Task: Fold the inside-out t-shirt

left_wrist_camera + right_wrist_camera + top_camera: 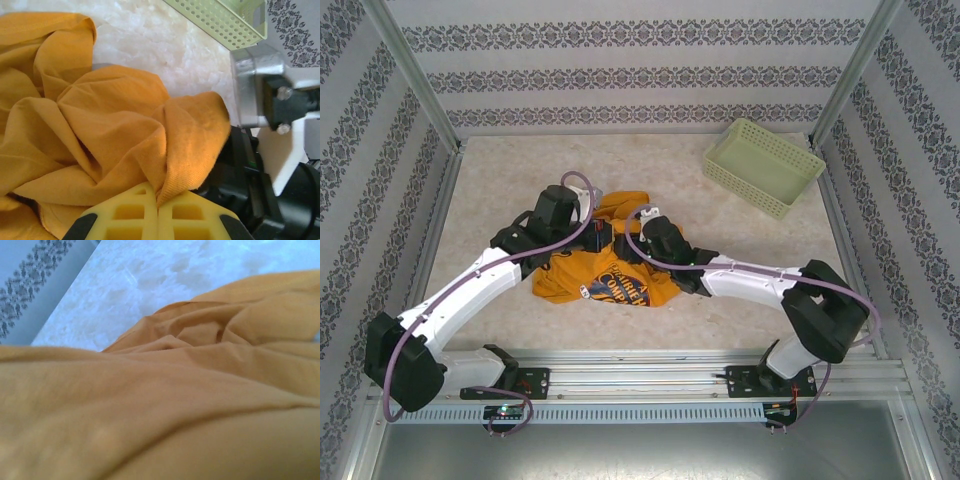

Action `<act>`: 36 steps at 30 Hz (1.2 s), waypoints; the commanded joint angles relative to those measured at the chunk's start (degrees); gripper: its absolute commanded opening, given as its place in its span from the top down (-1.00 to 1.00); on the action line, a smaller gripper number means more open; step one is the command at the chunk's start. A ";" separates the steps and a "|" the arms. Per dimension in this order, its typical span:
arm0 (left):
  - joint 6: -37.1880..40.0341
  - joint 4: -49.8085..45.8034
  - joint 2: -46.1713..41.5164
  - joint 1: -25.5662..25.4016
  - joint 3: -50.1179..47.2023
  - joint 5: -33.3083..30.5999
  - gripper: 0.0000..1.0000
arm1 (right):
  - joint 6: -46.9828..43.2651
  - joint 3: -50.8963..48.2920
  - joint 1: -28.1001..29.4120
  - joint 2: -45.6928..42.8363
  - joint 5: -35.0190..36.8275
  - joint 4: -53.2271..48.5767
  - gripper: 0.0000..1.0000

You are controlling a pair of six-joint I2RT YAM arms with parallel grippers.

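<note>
1. top external view: the inside-out t-shirt (610, 270) lies crumpled in a heap at the middle of the surface (500, 200), its dark print facing up toward the near edge, with no flat panel or clean fold to be seen.
2. both arms reach in over the heap from either side and meet just above the print.
3. left wrist view: the left fingers (152, 200) are pressed together on a raised ridge of orange cloth, so they hold the shirt by one thin fold.
4. the right fingers (635, 238) sit low in the cloth. the right wrist view has fabric bunched right up against the lens, and i cannot tell how wide they stand or whether they grip anything.
5. the pale green basket (763, 165) stands well apart at the far right corner, out of the way.
6. judgement: folding has hardly begun, since the shirt needs spreading first.
7. risk: the left pinch takes only a narrow ridge, so a pull could let the cloth slide out.
8. risk: the right fingers, buried in layers, may catch several thicknesses at once and drag the whole bundle instead of one edge.
9. risk: the two wrists sit very near each other, so a careless spread could knock them together or snag a cable.
</note>
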 commanded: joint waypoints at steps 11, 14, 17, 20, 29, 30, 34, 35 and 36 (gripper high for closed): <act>2.73 -8.68 8.97 0.29 14.61 -8.22 0.49 | -1.36 -2.37 1.66 -19.20 4.12 -12.03 1.00; 1.21 -6.43 9.13 0.18 11.94 -6.95 0.01 | 1.17 -9.00 0.74 -26.82 5.55 -15.08 1.00; 1.26 -5.69 7.72 0.19 7.46 -9.78 -0.38 | 4.57 -16.28 0.34 -32.73 6.50 -16.34 1.00; 1.89 -6.21 8.66 0.30 3.51 -12.72 -0.59 | 9.57 -23.81 0.20 -36.82 6.67 -15.86 1.00; 3.11 -7.68 17.98 0.16 1.40 -13.90 -0.62 | 21.52 -34.83 0.11 -37.18 8.58 -13.84 1.00; 3.40 -7.57 18.65 0.18 1.29 -14.11 -0.62 | 21.34 -34.58 0.10 -37.00 8.77 -13.77 1.00; 3.49 -8.91 22.09 0.46 2.71 -18.57 -0.39 | 19.97 -31.80 0.11 -35.88 9.21 -14.48 1.00; 3.36 -9.06 22.90 0.58 3.25 -19.38 -0.27 | 19.60 -30.78 0.11 -35.37 9.42 -14.85 1.00; 3.32 -8.85 23.43 0.85 3.66 -19.90 -0.13 | 19.21 -29.81 0.04 -34.77 9.76 -15.53 1.00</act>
